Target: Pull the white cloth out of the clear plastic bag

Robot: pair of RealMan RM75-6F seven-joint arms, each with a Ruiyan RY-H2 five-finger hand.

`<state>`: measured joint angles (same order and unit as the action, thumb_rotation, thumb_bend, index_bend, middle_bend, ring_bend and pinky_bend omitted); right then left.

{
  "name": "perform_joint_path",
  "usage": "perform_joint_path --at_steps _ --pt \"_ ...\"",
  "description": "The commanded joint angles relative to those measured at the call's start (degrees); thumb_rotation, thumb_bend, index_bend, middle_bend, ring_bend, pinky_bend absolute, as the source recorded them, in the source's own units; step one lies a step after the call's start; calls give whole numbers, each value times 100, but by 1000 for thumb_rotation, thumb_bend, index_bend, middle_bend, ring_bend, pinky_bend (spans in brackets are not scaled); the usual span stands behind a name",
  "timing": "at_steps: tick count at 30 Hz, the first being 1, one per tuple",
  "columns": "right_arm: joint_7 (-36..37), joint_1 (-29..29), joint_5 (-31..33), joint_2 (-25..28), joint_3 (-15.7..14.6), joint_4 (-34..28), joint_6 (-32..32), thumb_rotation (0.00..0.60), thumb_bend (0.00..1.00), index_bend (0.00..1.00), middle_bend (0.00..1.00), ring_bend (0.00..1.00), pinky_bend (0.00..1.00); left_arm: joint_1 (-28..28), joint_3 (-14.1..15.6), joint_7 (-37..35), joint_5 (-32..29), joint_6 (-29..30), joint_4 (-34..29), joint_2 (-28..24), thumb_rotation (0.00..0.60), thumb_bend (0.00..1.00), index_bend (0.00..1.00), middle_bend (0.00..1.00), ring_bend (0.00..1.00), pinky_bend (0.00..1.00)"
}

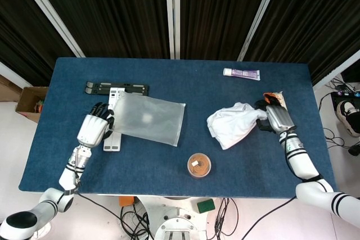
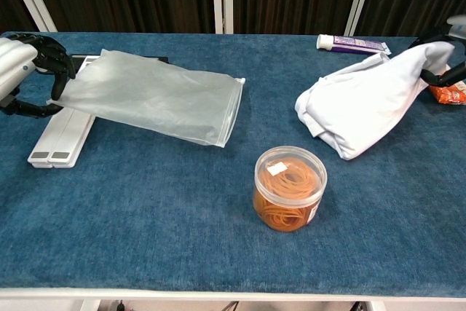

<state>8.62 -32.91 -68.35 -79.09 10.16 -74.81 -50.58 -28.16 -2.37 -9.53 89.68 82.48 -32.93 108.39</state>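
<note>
Chest view crops the right robot hand (image 2: pixel 445 54) gripping white cloth (image 2: pixel 364 103).

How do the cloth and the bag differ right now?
The white cloth is opaque and bunched in folds; the clear plastic bag is see-through, flat and looks empty. The cloth is held by the right hand on the table's right side; the bag is held by the left hand on the left, partly over the black-and-white stand. Shared: each is gripped at its outer end, with the rest lying on the blue table, and they lie apart.
</note>
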Motion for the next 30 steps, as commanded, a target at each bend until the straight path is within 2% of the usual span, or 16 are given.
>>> perform_joint_path --at_steps 1,2,4,10,13,17,19,23,30 --pt "-351 -19 276 273 -45 -464 216 600 267 98 44 0 0 47 16 203 -45 -126 -358 -170 600 180 403 287 174 190" --pt "-390 -8 316 366 -36 -629 217 600 203 24 13 0 0 66 -4 220 -82 -156 -554 -250 600 107 320 259 158 187" --pt "-448 55 312 620 -24 -1019 120 600 156 0 0 0 0 124 -56 198 -172 -197 -1122 -515 600 50 243 223 138 181" --pt "-210 541 -298 1537 -88 -1985 -655 600 149 0 0 0 0 435 -160 460 -377 -41 -2893 -1638 600 34 219 202 131 178" --pt "-166 906 -603 1836 -142 -2202 -1310 600 181 0 36 0 0 648 -121 621 -495 -12 -3661 -2277 600 34 220 202 131 179" --pt "-500 1478 -995 2000 -317 -2192 -2338 600 346 49 126 0 0 1012 18 973 -706 24 -4598 -3149 600 34 242 202 131 179" --pt "-653 1736 -1130 2003 -429 -2157 -2730 600 368 102 146 0 0 1206 105 1057 -749 134 -4892 -3437 600 35 254 202 131 178" --pt "-578 2294 -1413 1907 -695 -2008 -3445 600 369 132 150 0 0 1695 310 1185 -775 529 -5344 -3861 600 37 262 202 131 175" --pt "-9 2843 -1725 1753 -992 -1638 -3947 600 375 133 150 0 0 2336 594 1178 -515 1154 -5590 -3969 600 38 262 203 131 172"
